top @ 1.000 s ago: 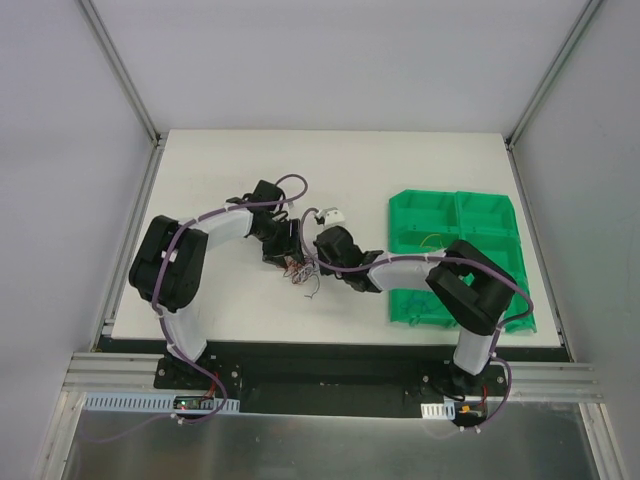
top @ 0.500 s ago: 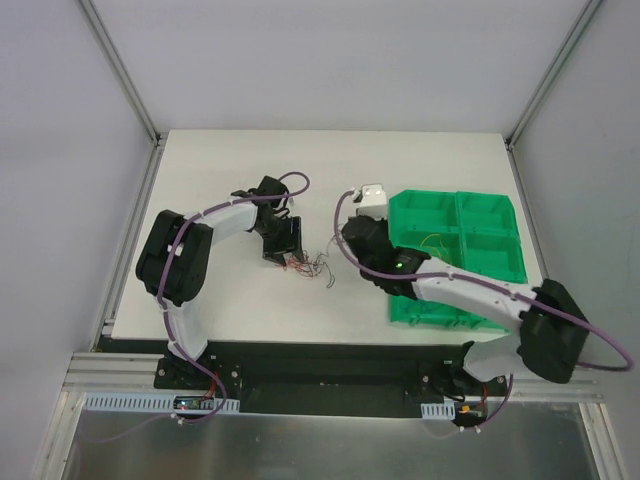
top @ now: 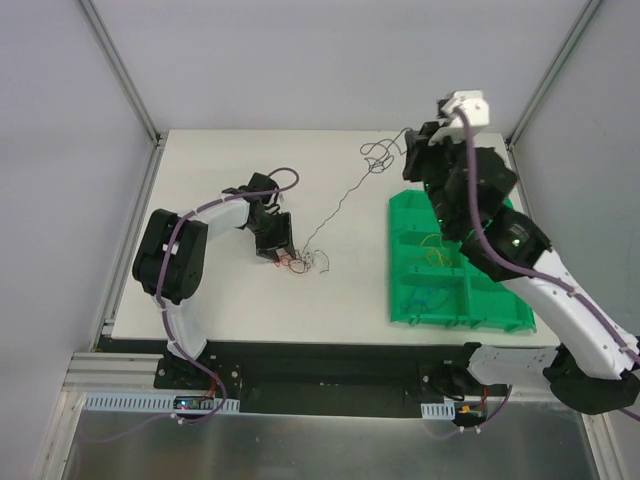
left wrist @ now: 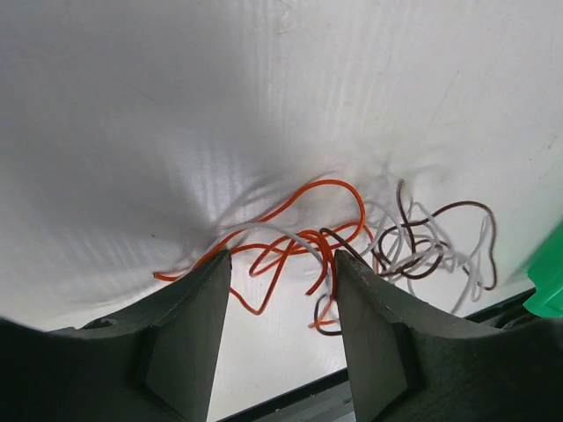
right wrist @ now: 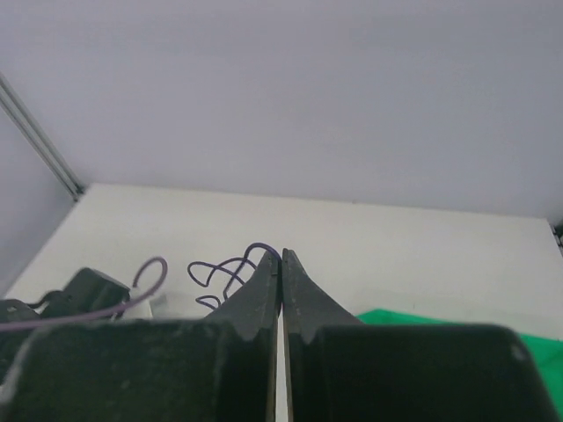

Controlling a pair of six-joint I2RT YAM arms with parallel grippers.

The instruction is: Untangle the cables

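A small knot of thin cables (top: 305, 263) lies on the white table. In the left wrist view it shows orange (left wrist: 299, 237), white and brown (left wrist: 422, 251) strands. My left gripper (top: 278, 245) sits low at the knot's left side, jaws open (left wrist: 281, 264), with orange and white strands lying between the tips. My right gripper (top: 407, 150) is raised high at the back right, shut (right wrist: 281, 257) on one thin dark cable (right wrist: 224, 268). That strand (top: 345, 200) stretches from the gripper down to the knot, and its free end (top: 380, 155) loops beside the fingers.
A green compartment tray (top: 395, 260) stands at the right under the right arm, with a yellow wire (top: 432, 245) and a blue wire (top: 425, 298) in its compartments. Its edge shows in the right wrist view (right wrist: 396, 316). Grey walls enclose the table.
My right arm rose from the knot and swung to the back right, drawing one dark strand out of the knot. My left gripper stayed at the knot.
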